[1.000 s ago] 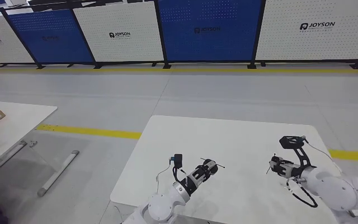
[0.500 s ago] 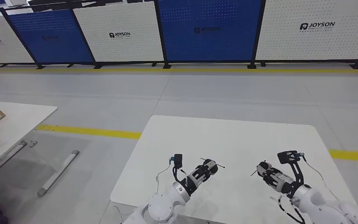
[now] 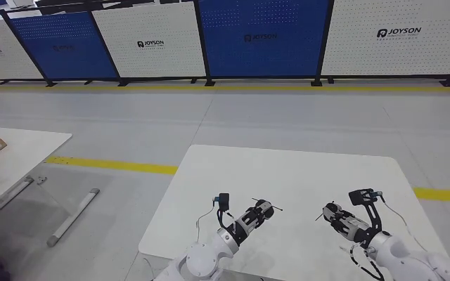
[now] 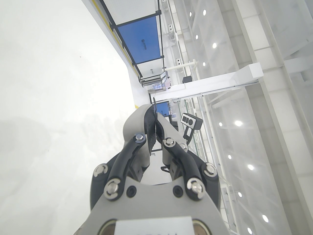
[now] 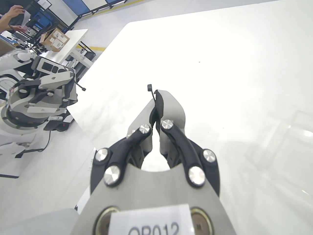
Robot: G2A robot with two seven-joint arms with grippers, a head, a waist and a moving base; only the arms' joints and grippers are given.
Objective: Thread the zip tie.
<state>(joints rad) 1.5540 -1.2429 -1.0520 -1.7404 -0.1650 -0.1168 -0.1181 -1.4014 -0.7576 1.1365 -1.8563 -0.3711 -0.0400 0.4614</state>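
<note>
Left fingers (image 4: 139, 121) clenched on zip tie (image 4: 154, 102), mostly buried between the pads, tip pokes out. Right fingers (image 5: 171, 106) clenched on second zip tie (image 5: 149, 88), head end sticks out. Both over white surface (image 3: 295, 168), well apart. Partition panels (image 3: 260, 38) behind.

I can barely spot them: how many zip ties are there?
2. The first zip tie is clamped in the right gripper, head poking past its tips. The second zip tie sticks out of the left gripper. Part of each is hidden inside the grip.
</note>
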